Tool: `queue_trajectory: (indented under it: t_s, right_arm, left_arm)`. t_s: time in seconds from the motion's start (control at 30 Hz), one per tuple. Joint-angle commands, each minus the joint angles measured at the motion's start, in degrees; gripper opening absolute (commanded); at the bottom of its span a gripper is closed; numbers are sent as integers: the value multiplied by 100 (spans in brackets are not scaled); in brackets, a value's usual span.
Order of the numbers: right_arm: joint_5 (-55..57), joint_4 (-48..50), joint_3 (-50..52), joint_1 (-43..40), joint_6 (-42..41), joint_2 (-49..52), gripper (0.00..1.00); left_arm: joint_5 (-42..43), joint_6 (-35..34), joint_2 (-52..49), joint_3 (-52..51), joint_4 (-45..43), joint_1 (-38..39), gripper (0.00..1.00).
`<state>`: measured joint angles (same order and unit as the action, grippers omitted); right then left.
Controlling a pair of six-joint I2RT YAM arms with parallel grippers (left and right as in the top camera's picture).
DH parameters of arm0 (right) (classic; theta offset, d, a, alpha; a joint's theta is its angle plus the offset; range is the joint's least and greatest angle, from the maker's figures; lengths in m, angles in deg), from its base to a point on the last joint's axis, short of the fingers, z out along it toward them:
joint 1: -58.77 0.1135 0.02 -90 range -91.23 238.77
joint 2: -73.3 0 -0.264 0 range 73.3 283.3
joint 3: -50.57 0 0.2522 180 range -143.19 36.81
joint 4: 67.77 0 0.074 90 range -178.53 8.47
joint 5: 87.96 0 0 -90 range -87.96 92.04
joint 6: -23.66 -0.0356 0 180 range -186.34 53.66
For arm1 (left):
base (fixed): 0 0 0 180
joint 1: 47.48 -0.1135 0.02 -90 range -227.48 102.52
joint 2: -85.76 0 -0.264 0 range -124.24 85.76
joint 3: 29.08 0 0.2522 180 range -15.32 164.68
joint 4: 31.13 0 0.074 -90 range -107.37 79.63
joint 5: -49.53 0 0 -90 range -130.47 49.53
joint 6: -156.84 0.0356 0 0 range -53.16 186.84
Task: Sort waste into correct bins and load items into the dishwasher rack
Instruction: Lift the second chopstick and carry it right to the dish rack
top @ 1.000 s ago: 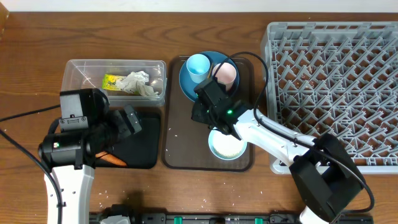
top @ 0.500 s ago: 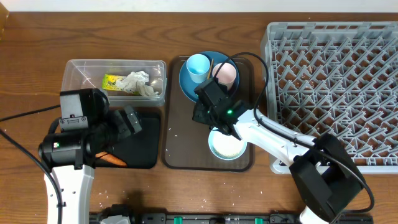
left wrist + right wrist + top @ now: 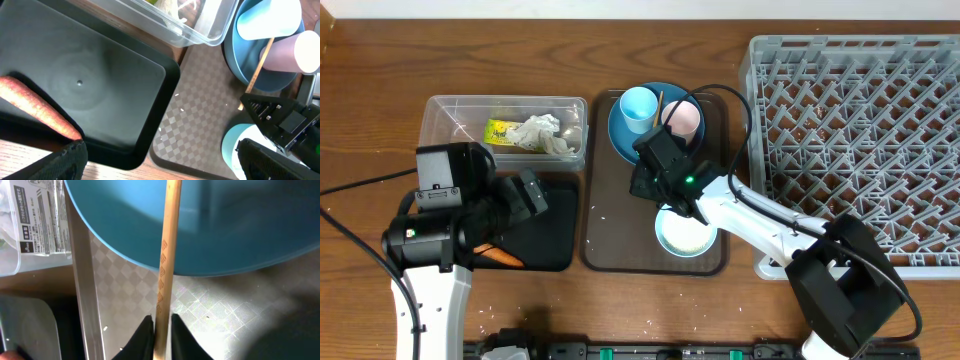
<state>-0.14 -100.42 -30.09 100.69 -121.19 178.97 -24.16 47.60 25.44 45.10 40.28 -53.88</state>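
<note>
My right gripper (image 3: 161, 330) is shut on a wooden chopstick (image 3: 167, 255) that runs up across the blue plate (image 3: 225, 225). From overhead the right gripper (image 3: 645, 180) sits at the plate's (image 3: 620, 130) near edge, on the brown serving tray (image 3: 610, 250). On the plate stand the light blue cup (image 3: 640, 105) and the pink cup (image 3: 683, 120). The white bowl (image 3: 685, 235) lies beside the right arm. My left gripper (image 3: 165, 167) hangs open over the black tray (image 3: 100, 85), which holds the carrot piece (image 3: 35, 105). The clear tub (image 3: 505, 130) contains tissue (image 3: 542, 133) and the wrapper (image 3: 500, 131).
The grey dishwasher rack (image 3: 860, 150) fills the right side of the table. Loose rice grains (image 3: 595, 210) dot the left part of the brown tray. A cable loops over the right arm near the rack's left edge.
</note>
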Motion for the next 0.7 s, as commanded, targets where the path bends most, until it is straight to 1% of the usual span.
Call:
queue_trajectory:
  t_s: [0.0, 0.23, 0.43, 0.67]
  right_arm:
    - [-94, -13, -50, -28, 7, -13, 7]
    - [-114, -22, -50, -31, 96, -170, 4]
    - [-120, -177, -50, -22, 186, -555, 2]
    - [-74, -444, -50, -26, 660, -1165, 1]
  left_arm:
    - [-37, 37, 39, 105, 7, -28, 98]
    - [-37, 37, 39, 105, 7, -28, 98]
    - [-37, 37, 39, 105, 7, -28, 98]
    - [-37, 37, 39, 105, 7, -28, 98]
